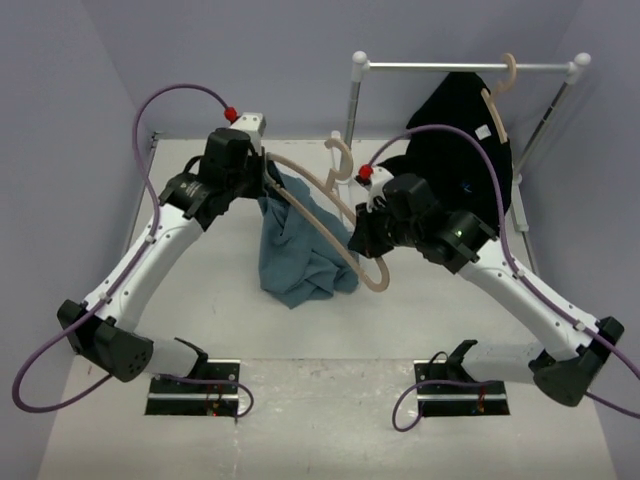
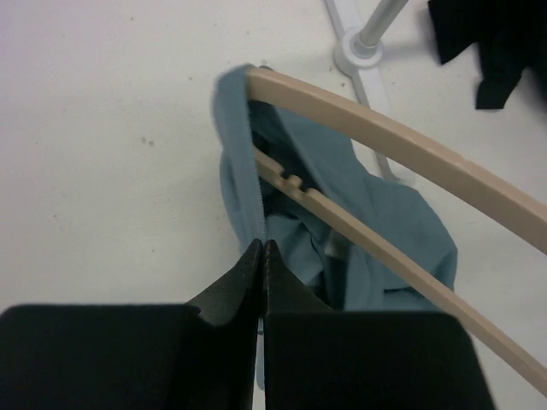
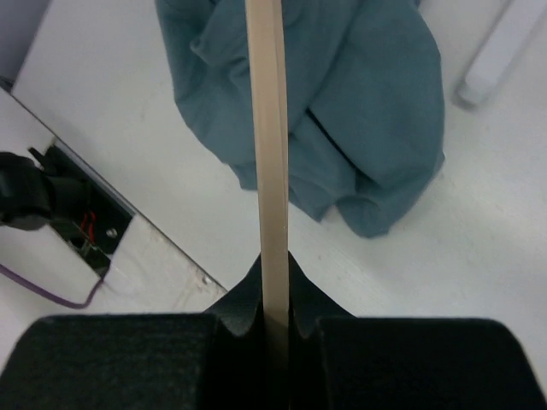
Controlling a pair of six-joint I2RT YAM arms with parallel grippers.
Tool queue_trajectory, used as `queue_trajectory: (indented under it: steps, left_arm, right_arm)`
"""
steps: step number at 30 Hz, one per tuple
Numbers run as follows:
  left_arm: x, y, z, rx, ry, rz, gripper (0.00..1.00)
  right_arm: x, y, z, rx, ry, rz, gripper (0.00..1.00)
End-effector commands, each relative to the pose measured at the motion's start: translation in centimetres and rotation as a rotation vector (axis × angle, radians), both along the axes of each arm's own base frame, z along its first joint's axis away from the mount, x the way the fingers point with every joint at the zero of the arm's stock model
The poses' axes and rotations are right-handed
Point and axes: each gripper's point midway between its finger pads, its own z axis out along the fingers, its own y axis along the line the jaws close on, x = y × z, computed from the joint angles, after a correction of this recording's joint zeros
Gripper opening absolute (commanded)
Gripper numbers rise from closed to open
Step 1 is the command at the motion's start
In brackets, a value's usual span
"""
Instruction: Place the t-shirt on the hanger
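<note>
Overhead, the left arm holds the t-shirt up at one end of the hanger, the rest slumping onto the table; best, I judge, to keep the hanger level and draw cloth along it without pulling it off the tip. From the left wrist, the left fingers pinch shut on a blue hem, the hanger's tip tucked inside the fabric; neck or bottom edge, I cannot tell. From the right wrist, the right fingers clamp the hanger's arm, its hook out of frame.
</note>
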Motion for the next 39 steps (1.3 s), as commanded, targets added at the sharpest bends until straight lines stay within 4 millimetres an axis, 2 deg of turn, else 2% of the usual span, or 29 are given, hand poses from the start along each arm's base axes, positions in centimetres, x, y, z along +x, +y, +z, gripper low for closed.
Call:
queue_trajectory:
  steps: [1,3,4,7,9,12,13,14,16,19,21,24,29,34,36,39]
  left_arm:
    - [-0.5,-0.1,8.8,-0.089,-0.21,-0.05,0.0]
    - [-0.2,1.0,12.8,-0.067,-0.282,-0.013,0.0]
    - [0.0,1.6,14.3,-0.051,-0.308,0.012,0.0]
    - [0.2,4.5,17.2,0.041,-0.333,0.13,0.0]
    - [0.3,5.6,17.1,0.078,-0.329,0.182,0.0]
    - [0.6,6.0,15.3,0.106,-0.283,0.206,0.0]
    - [0.8,5.5,13.7,0.114,-0.248,0.18,0.0]
    - [0.8,4.9,13.2,0.101,-0.241,0.149,0.0]
    - [0.6,3.3,11.9,0.075,-0.216,0.059,0.0]
    - [-0.5,0.1,10.5,0.004,-0.198,-0.136,0.0]
    - [-1.9,-2.1,10.0,-0.058,-0.182,-0.27,0.0]
    - [-3.6,-3.7,10.0,-0.11,-0.183,-0.389,0.0]
    - [-4.9,-3.1,10.3,-0.122,-0.19,-0.386,0.0]
    - [-3.4,0.3,10.0,-0.04,-0.185,-0.171,0.0]
    - [-3.3,0.1,10.3,-0.039,-0.186,-0.18,0.0]
    - [-3.2,-1.2,10.4,-0.07,-0.179,-0.235,0.0]
  right_arm:
    - [1.2,5.9,5.2,0.103,-0.08,0.117,0.0]
    - [0.1,7.9,6.0,0.165,-0.062,0.209,0.0]
    - [-0.3,8.3,6.4,0.189,-0.06,0.232,0.0]
    - [-0.7,7.8,6.8,0.209,-0.078,0.222,0.0]
    - [-1.9,6.7,7.4,0.227,-0.095,0.236,0.0]
    - [-3.8,5.1,6.9,0.232,-0.101,0.269,0.0]
    - [-4.8,4.7,5.4,0.221,-0.068,0.298,0.0]
    - [-6.4,4.2,5.0,0.239,-0.058,0.354,0.0]
    - [-8.0,3.9,5.0,0.269,-0.054,0.425,0.0]
    - [-8.8,3.7,4.3,0.266,-0.061,0.476,0.0]
    - [-8.0,3.7,3.4,0.237,-0.067,0.453,0.0]
    - [-5.7,3.6,2.4,0.208,-0.089,0.369,0.0]
    - [-1.3,2.6,1.4,0.148,-0.125,0.153,0.0]
    - [0.1,2.9,1.7,0.154,-0.146,0.093,0.0]
    - [0.4,3.4,2.4,0.175,-0.16,0.1,0.0]
    - [1.1,4.5,2.9,0.194,-0.155,0.108,0.0]
